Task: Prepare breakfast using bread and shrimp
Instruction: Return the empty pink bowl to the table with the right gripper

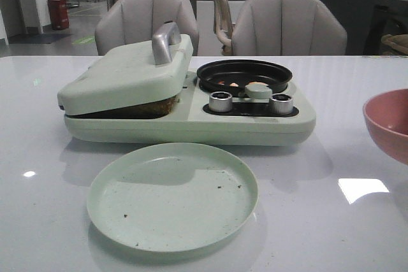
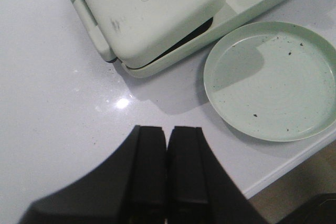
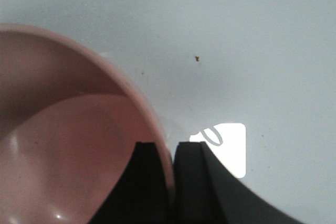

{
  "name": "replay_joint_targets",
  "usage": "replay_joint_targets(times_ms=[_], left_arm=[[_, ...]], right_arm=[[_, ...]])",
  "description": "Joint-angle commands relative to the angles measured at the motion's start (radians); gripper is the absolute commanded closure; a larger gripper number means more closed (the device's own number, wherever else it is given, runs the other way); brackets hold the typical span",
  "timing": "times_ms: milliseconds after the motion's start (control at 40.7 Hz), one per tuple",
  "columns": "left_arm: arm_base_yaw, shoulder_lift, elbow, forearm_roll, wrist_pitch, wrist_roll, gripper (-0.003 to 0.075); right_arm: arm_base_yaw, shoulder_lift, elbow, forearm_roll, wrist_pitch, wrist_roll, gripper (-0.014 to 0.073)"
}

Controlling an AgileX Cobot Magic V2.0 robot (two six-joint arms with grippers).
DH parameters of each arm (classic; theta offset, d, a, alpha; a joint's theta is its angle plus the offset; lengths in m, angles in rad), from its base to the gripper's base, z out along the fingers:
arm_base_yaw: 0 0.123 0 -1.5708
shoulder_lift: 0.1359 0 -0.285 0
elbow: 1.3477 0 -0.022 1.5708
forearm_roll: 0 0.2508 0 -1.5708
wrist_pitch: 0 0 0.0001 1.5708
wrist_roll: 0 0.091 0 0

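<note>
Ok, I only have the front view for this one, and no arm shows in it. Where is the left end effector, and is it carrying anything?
Observer: The left end effector is shut with nothing between its fingers, above bare table beside the green plate.
Operator: And the right one?
Observer: The right end effector is at the rim of the pink bowl. The rim runs into the narrow gap between the fingers, which grip it.
Operator: Anything in that bowl?
Observer: The part of its inside that shows is empty.
</note>
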Motion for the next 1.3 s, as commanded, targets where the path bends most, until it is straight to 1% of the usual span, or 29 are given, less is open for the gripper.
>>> replay_joint_targets(times_ms=[0,172,246,368,467,663,810,1031,1179,1277], left_arm=[[-0.007,-0.001,-0.026,0.008,-0.073,-0.009,0.0619],[-0.007,-0.001,-0.026,0.004,-0.073,-0.009,0.0619],[-0.007,-0.001,-0.026,0.002,-0.073,-0.009,0.0619],[-0.007,-0.001,-0.026,0.001,-0.073,-0.009,0.0619],[-0.007,-0.001,-0.026,0.001,-0.071,-0.009,0.0619],[-0.007,-0.001,-0.026,0.001,-0.069,-0.009,0.0619],[-0.007,-0.001,-0.026,0.001,-0.062,-0.009,0.0619],[-0.007,-0.001,-0.026,0.001,-0.061,-0.009,0.0619],[-0.007,-0.001,-0.026,0.001,-0.061,-0.009,0.0619],[-0.007,-0.001,-0.026,0.001,-0.061,-0.009,0.0619]], right_arm=[[-0.013,-0.043,0.009,0.023,-0.123,-0.014,0.0551],[-0.013,-0.043,0.017,0.023,-0.183,-0.014,0.0533],[-0.013,-0.043,0.017,0.023,-0.188,-0.014,0.0487],[-0.013,-0.043,0.017,0.023,-0.179,-0.014,0.0372],[-0.013,-0.043,0.017,0.023,-0.163,-0.014,0.0335],[-0.013,-0.043,0.017,0.023,-0.154,-0.014,0.0324],[-0.013,-0.043,0.017,0.023,-0.145,-0.014,0.0244],[-0.013,-0.043,0.017,0.023,-0.145,-0.014,0.0162],[-0.013,-0.043,0.017,0.02,-0.145,-0.014,0.0076],[-0.013,-0.043,0.017,0.018,-0.14,-0.014,0.0039]])
